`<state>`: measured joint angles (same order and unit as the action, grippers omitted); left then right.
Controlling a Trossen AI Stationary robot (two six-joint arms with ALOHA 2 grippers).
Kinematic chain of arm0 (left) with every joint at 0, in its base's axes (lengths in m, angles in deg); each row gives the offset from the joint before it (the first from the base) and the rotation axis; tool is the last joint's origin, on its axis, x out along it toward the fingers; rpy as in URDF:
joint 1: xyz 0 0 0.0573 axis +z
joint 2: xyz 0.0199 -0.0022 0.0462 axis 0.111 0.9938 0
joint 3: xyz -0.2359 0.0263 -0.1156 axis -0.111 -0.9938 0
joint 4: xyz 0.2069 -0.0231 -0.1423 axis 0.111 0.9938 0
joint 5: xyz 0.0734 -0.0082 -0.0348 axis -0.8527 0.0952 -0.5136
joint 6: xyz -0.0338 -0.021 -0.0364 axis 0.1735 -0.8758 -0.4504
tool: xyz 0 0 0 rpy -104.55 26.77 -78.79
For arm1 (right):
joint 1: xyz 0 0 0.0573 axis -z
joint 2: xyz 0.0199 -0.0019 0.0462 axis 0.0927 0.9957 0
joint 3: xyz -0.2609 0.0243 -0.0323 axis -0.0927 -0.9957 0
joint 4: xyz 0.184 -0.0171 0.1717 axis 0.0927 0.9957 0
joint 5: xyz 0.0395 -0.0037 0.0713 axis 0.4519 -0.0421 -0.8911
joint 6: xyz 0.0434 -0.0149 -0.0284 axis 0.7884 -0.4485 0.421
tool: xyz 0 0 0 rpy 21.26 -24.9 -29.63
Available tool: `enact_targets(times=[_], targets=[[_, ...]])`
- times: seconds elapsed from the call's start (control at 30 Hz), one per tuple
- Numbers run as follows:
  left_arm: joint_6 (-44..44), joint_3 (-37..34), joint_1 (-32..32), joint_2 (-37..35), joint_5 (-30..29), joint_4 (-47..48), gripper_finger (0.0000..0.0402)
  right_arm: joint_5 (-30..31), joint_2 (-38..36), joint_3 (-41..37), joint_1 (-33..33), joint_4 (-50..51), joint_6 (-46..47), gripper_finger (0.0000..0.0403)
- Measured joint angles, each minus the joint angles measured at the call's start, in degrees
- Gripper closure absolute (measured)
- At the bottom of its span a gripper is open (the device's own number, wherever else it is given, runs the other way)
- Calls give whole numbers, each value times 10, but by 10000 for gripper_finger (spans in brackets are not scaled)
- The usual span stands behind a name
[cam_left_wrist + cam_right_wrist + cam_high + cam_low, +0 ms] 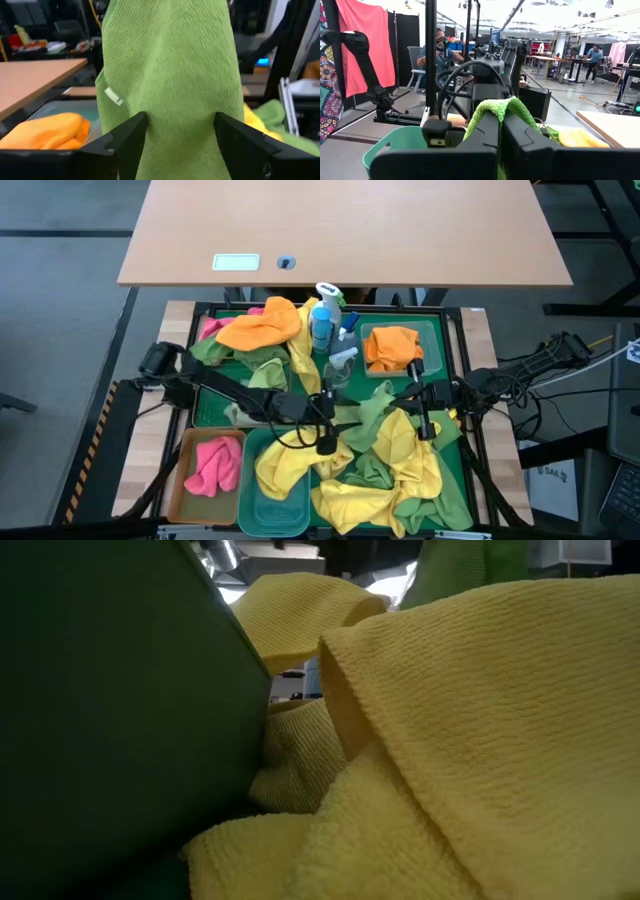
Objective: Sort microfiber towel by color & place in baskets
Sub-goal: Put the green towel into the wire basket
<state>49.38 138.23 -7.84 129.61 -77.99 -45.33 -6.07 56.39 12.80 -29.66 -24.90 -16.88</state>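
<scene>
Black rails frame almost the whole work area in the high view, and inside them little bare floor shows: yellow towels [395, 470] and green towels [375, 415] are heaped across the lower right, and an orange towel [262, 325] lies over more cloth at the upper left. Along the lower left edge sit the amber-tan basket [185, 445] holding a pink towel [215, 463] and, just beside it, the teal basket [275, 510] with a yellow towel [275, 470] draped over its upper rim. A clear basket [430, 345] at the upper right holds an orange towel [393, 348]. Spray bottles [325, 320] stand upright at the top centre, between the orange heap and the clear basket, narrowing the passage there. Both arms meet in the middle of the frame. The left gripper [327, 442] hangs over the teal basket's upper right corner; in its wrist view a green towel [170, 75] hangs between its spread fingers [127, 137], which stand apart from the cloth on either side. The right gripper [425, 425] is just beside it to the right, fingers closed on the green towel [500, 112], whose fold rises above them in its own wrist view. The low view is filled by yellow cloth [480, 740] and a dark green wall [110, 710].
</scene>
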Motion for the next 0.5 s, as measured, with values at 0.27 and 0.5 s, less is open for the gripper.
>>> enact_targets(times=[0.27, 0.5], targets=[[11, 0, 17, 49, 14, -109, 174, 0, 46, 0, 0, -30, -1, 402], [10, 0, 17, 49, 29, -108, 194, 0, 91, 0, 0, -106, -40, 402]])
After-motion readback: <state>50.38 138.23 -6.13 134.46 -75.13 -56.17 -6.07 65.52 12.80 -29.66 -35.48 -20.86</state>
